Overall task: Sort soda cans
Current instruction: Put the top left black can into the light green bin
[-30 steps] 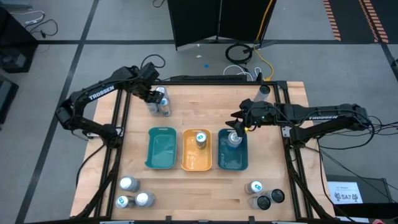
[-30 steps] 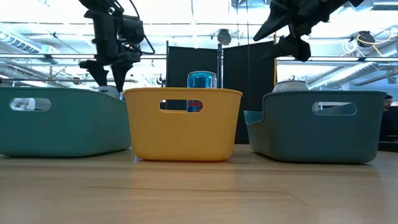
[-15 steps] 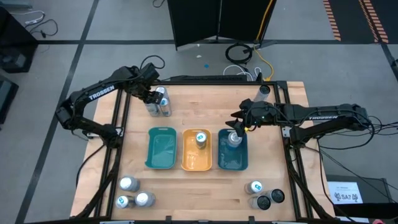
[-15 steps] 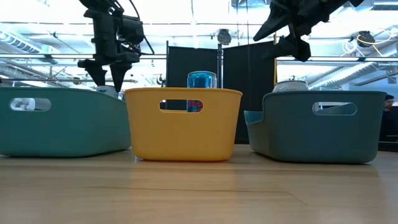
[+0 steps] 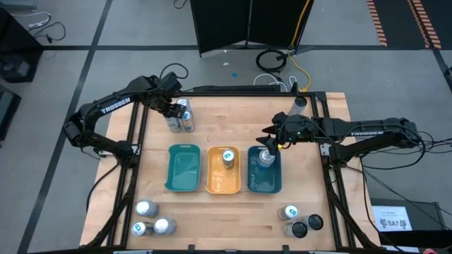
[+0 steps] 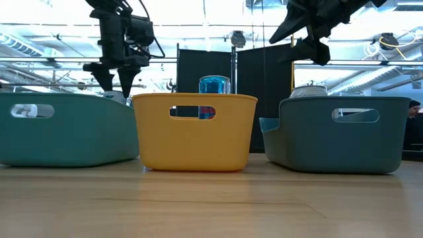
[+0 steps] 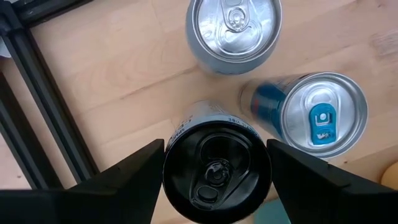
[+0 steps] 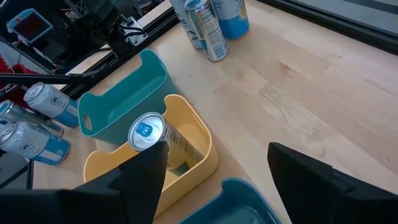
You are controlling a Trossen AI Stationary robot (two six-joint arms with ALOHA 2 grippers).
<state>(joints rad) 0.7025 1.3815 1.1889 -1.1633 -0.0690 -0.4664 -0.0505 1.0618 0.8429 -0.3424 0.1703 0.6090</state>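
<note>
- Left gripper [image 7: 214, 186] hung over the can cluster [image 5: 180, 115] at the table's [image 5: 233, 212] far left, jaws closed on a black-topped can [image 7: 216, 169].
- Right gripper [image 5: 270, 140] hovered over the blue tray [image 5: 264, 185], jaws wide, empty.
- Orange tray [image 5: 224, 185] held one can [image 5: 228, 156].

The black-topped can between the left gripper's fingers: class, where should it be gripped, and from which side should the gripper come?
Grip the black-topped can across its round side wall, just below the rim, coming straight down from above. It stands upright, and the left gripper already grips it with fingers closed on either side. Two neighbouring cans, a silver-topped can and a blue-tabbed can, crowd one side, so a sideways approach looks riskier.
</note>
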